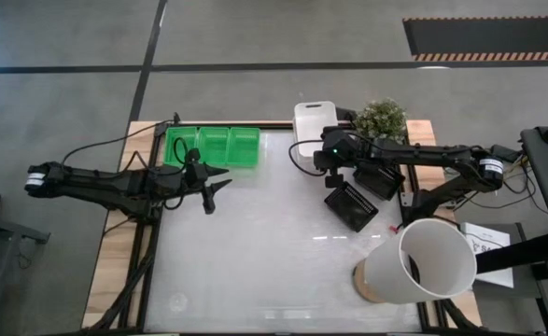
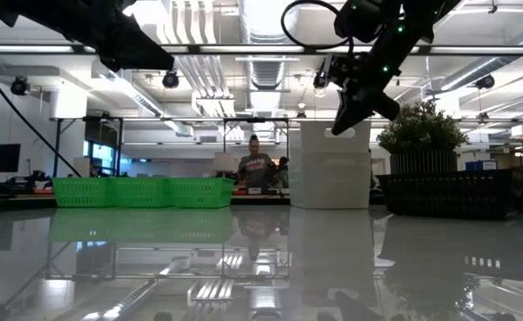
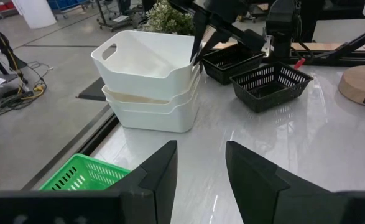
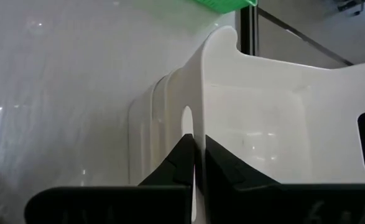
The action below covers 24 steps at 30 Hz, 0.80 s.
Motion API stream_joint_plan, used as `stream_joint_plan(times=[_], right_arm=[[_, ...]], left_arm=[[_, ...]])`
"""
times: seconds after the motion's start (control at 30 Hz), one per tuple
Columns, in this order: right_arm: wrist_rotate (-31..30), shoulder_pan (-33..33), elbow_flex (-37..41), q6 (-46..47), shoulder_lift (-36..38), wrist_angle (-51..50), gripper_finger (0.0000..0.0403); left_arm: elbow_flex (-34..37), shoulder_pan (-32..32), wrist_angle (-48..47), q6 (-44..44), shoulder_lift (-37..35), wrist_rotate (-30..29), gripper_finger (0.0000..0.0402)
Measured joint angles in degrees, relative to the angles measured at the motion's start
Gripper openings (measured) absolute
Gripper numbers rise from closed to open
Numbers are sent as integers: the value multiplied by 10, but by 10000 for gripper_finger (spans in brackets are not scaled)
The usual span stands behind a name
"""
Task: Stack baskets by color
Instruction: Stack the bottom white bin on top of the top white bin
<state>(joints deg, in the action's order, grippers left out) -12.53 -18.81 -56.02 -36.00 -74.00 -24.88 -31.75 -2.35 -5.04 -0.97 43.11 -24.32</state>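
Note:
Three white baskets (image 1: 314, 124) stand nested in one stack at the table's far edge, and my right gripper (image 4: 198, 165) is shut on the top one (image 3: 148, 59). Three green baskets (image 1: 213, 147) sit side by side on their bottoms at the far left. Two black baskets (image 1: 351, 205) (image 1: 381, 179) rest on the table under my right arm. My left gripper (image 1: 219, 187) hovers open just near of the green row, with nothing between its fingers (image 3: 160, 171). My right gripper pinches the top white basket's end wall at its rim (image 4: 194, 134), beside the handle slot, with one finger inside the basket and one outside. The fingers (image 3: 198, 50) slant down from the near right. The basket sits upright in the stack, its rim well above the other two.
A large white cylinder (image 1: 428, 261) on a round wooden base stands upright at the near right. A potted plant (image 1: 382, 119) stands at the far right, beside the white stack. A person (image 2: 257, 169) shows in the room beyond the table.

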Motion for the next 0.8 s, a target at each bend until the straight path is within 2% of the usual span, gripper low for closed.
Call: stream_joint_plan(times=[0.8], right_arm=[[-1,0,0,5,0,2,9]], left_arm=[[0,0,0,0,0,0,121]])
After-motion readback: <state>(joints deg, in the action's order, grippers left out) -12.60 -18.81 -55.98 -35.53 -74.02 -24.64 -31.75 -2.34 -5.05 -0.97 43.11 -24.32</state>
